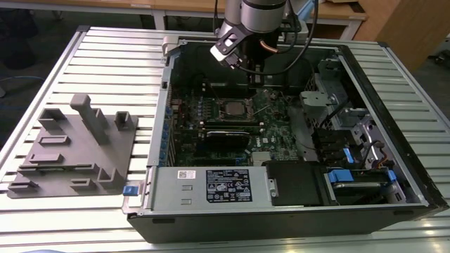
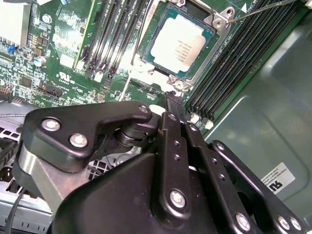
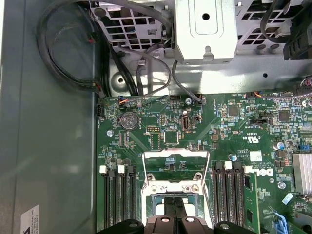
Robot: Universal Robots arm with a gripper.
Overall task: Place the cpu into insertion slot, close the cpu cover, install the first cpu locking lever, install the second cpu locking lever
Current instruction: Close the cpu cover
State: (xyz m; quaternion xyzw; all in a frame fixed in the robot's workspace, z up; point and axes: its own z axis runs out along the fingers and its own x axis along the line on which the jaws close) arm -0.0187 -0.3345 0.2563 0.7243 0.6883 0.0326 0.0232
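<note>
Cpu [image 2: 178, 43] seated flat. Cpu cover [image 3: 175, 156] stands open. Gripper [image 2: 170, 100] near chip's corner, fingers together, empty. Judgement: press cover down squarely, avoiding chip.

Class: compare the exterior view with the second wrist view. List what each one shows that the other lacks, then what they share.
Exterior view's own: the grey fixture block on the slatted table, the labelled power supply, the whole open case.
Second wrist view's own: screw heads on the linkage of the gripper, a white sticker on the case wall.
Shared: the cpu lying in the insertion slot, the green motherboard, the shut gripper near the slot.
</note>
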